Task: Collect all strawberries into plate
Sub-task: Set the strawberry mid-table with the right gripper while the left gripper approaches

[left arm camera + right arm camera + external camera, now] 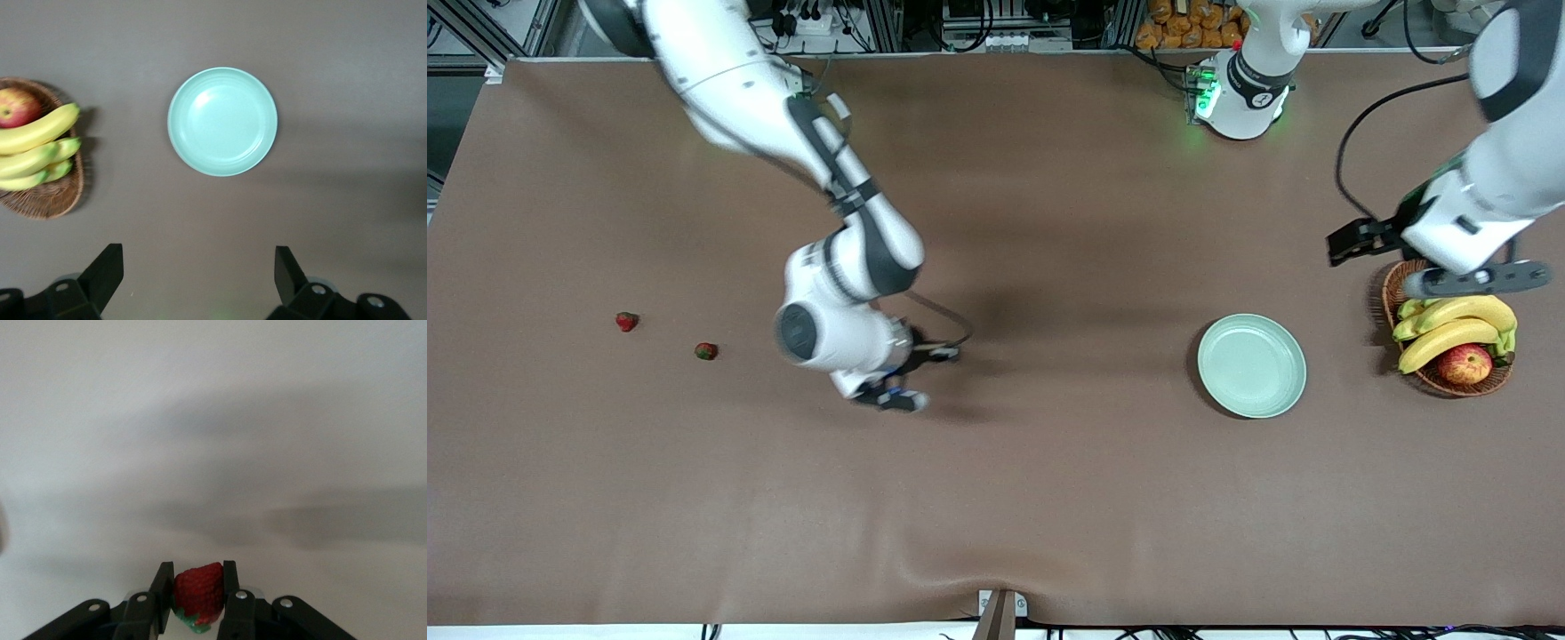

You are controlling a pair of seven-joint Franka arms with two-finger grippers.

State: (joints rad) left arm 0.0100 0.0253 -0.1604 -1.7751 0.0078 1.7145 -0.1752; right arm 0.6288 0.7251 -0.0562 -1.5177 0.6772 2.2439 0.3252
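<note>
Over mid-table, right gripper point(198, 597) clamps a strawberry point(199, 592), its cap visible in the right wrist view. Left gripper point(198, 277) moves, fingers apart, over the basket point(1392, 289), partly hiding it.

The table point(1049, 489) was covered in plain matte brown. The plate point(1252, 365) was a uniform pale mint green, glossy and unpatterned. Each strawberry point(199, 592) was red with a dark green cap. The basket point(1392, 286) was brown woven wicker. The bananas point(1449, 331) were yellow with green tips. The apple point(1464, 364) was red, streaked yellow.
</note>
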